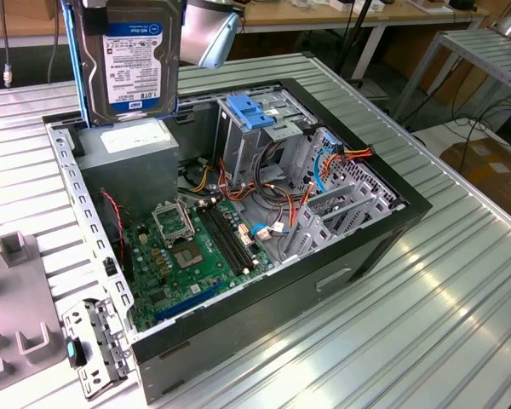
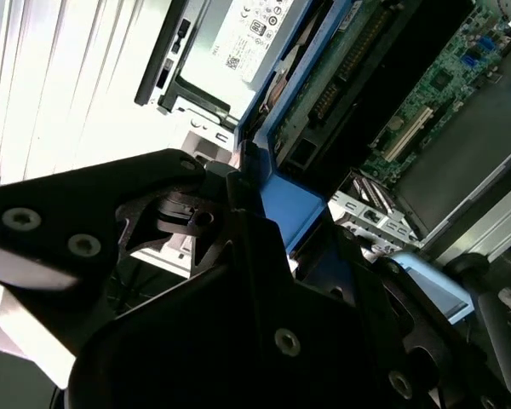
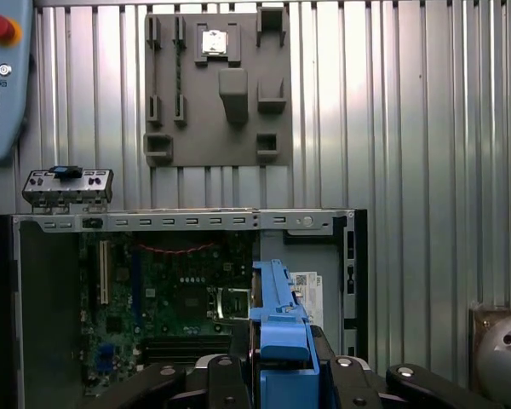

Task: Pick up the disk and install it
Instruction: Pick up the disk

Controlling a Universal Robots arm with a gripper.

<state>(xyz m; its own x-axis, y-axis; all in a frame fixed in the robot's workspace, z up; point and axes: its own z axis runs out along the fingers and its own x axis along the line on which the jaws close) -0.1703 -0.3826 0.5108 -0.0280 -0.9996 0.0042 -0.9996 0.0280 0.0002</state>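
disk [image 1: 132, 64]: a dark drive in blue carrier rails, hanging upright with its labelled face turned to the exterior camera. It is sitting above the power-supply end of the case and is not yet sitting in the drive cage. In the first wrist view its blue rail [image 3: 277, 298] is showing edge-on.
end effector [image 3: 279, 375]: its black jaws are gripping the disk from both sides and carrying it clear of the counter.
case [image 1: 409, 209]: a black tower lying on its side on the counter, with the open side facing up.
case contents: a green motherboard [image 1: 196, 256] is lying on the case floor. A grey power supply [image 1: 140, 170] is sitting at the exterior view's left end, under the disk. A metal drive cage [image 1: 264, 145] is standing at the far side, carrying a light-blue latch plate [image 1: 251, 111] on top. Orange, red and yellow wiring [image 1: 264, 192] is trailing between cage and board. A thin blue cable [image 1: 322, 166] is looping beside the cage.
counter [image 1: 443, 324]: ribbed metal, carrying the case.
fixture plate [image 1: 17, 298]: grey with raised blocks, lying on the counter to the exterior view's left of the case.
metal bracket [image 1: 94, 345]: lying just beside the case's near corner, bearing a small teal clip.
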